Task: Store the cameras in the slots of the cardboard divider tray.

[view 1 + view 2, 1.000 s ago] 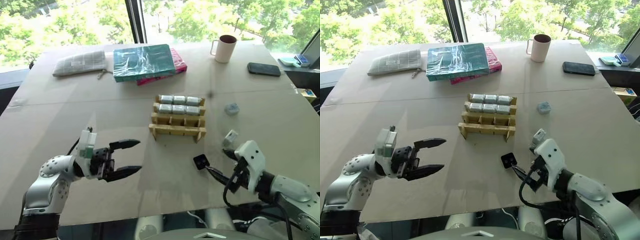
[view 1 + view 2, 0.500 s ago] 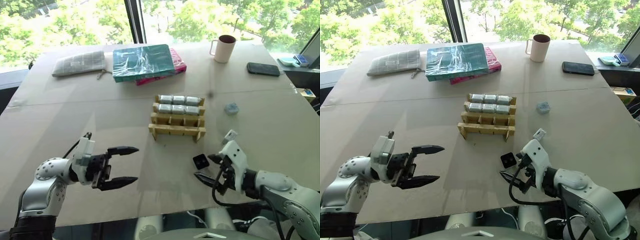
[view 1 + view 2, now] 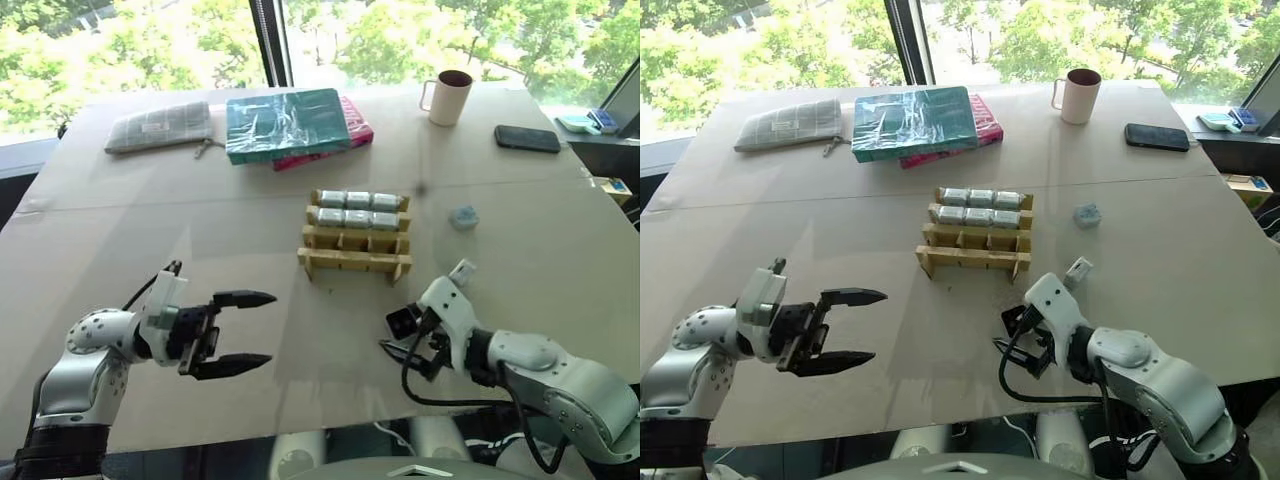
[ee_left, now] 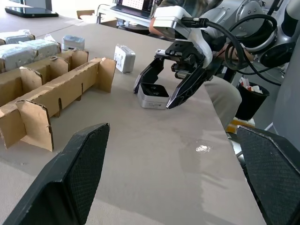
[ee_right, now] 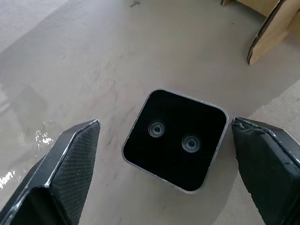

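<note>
- black camera lies on the table, between the wide-open fingers of the right gripper, untouched.
- left gripper hovers open, empty.
- beyond: cardboard divider tray, white camera, mug.
- left wrist view shows the tray's near rows empty.

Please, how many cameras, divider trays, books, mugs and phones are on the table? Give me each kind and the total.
cameras: 9 (6 in the tray, 3 loose)
cardboard divider tray: 1
books: 2
mug: 1
phone: 1
Total: 14
</note>
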{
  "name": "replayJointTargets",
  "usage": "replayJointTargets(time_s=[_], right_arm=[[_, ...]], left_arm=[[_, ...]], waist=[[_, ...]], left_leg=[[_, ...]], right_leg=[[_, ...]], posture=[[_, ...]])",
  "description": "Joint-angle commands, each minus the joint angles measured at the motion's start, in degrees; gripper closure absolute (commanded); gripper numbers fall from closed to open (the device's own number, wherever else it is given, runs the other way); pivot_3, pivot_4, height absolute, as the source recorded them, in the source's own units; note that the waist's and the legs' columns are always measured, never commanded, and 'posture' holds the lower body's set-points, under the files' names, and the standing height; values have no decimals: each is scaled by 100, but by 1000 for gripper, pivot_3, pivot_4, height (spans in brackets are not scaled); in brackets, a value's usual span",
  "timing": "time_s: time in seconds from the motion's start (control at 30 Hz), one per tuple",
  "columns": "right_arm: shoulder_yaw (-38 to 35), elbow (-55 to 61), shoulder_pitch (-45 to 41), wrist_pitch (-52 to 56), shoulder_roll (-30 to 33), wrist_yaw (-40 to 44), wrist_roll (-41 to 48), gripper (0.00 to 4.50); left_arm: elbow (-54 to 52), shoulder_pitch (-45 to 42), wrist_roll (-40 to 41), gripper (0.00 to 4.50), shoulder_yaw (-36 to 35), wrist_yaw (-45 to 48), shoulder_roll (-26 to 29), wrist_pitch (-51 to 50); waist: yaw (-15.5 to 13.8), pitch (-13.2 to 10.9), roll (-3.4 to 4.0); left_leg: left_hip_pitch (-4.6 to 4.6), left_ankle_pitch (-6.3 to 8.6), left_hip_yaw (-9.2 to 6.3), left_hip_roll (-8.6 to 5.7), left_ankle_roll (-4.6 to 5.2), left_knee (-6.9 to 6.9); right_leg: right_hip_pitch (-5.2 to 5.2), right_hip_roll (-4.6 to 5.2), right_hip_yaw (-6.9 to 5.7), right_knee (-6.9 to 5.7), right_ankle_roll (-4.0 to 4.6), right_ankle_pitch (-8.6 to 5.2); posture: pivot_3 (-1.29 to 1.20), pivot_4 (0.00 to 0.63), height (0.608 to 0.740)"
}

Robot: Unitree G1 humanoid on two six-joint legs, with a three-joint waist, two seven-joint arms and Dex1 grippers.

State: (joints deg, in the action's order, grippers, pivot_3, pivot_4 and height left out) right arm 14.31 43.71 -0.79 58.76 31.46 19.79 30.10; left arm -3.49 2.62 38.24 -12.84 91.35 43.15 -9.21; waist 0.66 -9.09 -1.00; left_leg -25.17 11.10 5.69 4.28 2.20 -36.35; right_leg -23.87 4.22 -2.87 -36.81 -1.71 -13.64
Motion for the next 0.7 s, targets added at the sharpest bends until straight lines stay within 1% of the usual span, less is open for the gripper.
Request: replayJointTargets(time_s=[0.03, 0.1, 0.13, 0.17, 0.23, 0.3, 0.37, 0.43, 0.5, 0.53, 0.57, 0.63, 0.7], right_arm=[[193, -104, 126, -258, 174, -21, -394, 888], [198, -130, 228, -402, 228, 19, -507, 1902], [211, -133, 267, -482, 293, 41, -586, 2329], [258, -130, 285, -606, 401, 82, -709, 2548], [407, -63, 291, -993, 740, 192, -1104, 2547], [457, 17, 269, -1378, 1029, 327, -1395, 2547], [449, 74, 189, -1787, 1262, 470, -1649, 2547], [430, 179, 24, -2235, 1495, 726, -1887, 2547], [321, 299, -199, -2536, 1648, 988, -1986, 2547], [254, 370, -400, -2649, 1772, 1178, -2022, 2547], [219, 403, -574, -2746, 1856, 1340, -2065, 2547], [237, 399, -970, -3024, 2033, 1610, -2279, 2547], [297, 362, -1337, -3235, 2086, 1784, -2479, 2547]], left_arm=[[39, -54, 21, 0, 8, 115, 95, 118], [26, -64, 73, 0, 32, 115, 106, 73], [2, -70, 106, 0, 39, 115, 101, 13], [-32, -83, 130, 0, 53, 115, 95, -57], [-191, -109, 212, 0, 110, -15, 81, -340], [-438, -171, 260, 0, 190, -443, 29, -739], [-770, -286, 594, 0, 265, -989, 38, -1519], [-1160, -451, 681, 0, 381, -1700, 103, -2253], [-1359, -857, 836, 0, 554, -2300, 293, -3226], [-1330, -1239, 1163, 0, 706, -2463, 362, -3946], [-1274, -1539, 1454, 0, 797, -2575, 360, -4460], [-1103, -2067, 2004, 0, 871, -2799, 184, -5233], [-823, -2549, 2169, 0, 914, -3279, -176, -5670]], waist=[[-1, 0, 0], [-1, 3, -5], [0, 6, -9], [0, 6, -10], [-4, 7, -8], [-21, 7, -9], [-30, 6, -14], [-31, 3, -13], [-24, 1, -15], [-22, 0, -15], [-23, -2, -14], [-23, -4, -13], [-23, -6, -15]], left_leg=[[0, 0, 0, 0, 0, 0], [0, 0, 0, 0, 0, 0], [0, 0, 0, 0, 0, 0], [0, 0, 0, 1, 0, 0], [0, 0, 0, 1, 0, 0], [0, 0, 0, -2, 0, -1], [0, 0, 0, -6, 0, -1], [-2, 0, -2, -6, 0, -2], [-2, -1, -4, -5, 1, -5], [-2, -1, -4, -4, 1, -6], [-2, -2, -7, -4, 2, -6], [-2, -14, -8, -6, 22, -7], [-3, -16, -5, -8, 25, -8]], right_leg=[[0, 0, 0, 0, 0, 0], [0, 0, 0, 0, -2, -1], [0, 0, 0, 0, -2, -1], [0, -1, -1, 0, -3, -2], [0, 0, -1, 0, -7, -4], [1, 4, -2, 0, -9, -5], [2, 11, -3, 1, -10, -6], [2, 10, -5, 1, -12, -7], [2, 1, -4, 0, -14, -7], [1, -5, -4, -1, -14, -7], [2, -15, -4, -1, -14, -7], [1, -21, -5, -3, -15, -7], [2, -21, -4, -3, -15, -7]], posture=[[0, 150, 740], [0, 150, 740], [0, 150, 740], [0, 150, 740], [0, 150, 740], [0, 150, 740], [0, 150, 740], [0, 150, 740], [0, 150, 740], [0, 150, 740], [0, 150, 740], [0, 150, 740], [0, 150, 740]])
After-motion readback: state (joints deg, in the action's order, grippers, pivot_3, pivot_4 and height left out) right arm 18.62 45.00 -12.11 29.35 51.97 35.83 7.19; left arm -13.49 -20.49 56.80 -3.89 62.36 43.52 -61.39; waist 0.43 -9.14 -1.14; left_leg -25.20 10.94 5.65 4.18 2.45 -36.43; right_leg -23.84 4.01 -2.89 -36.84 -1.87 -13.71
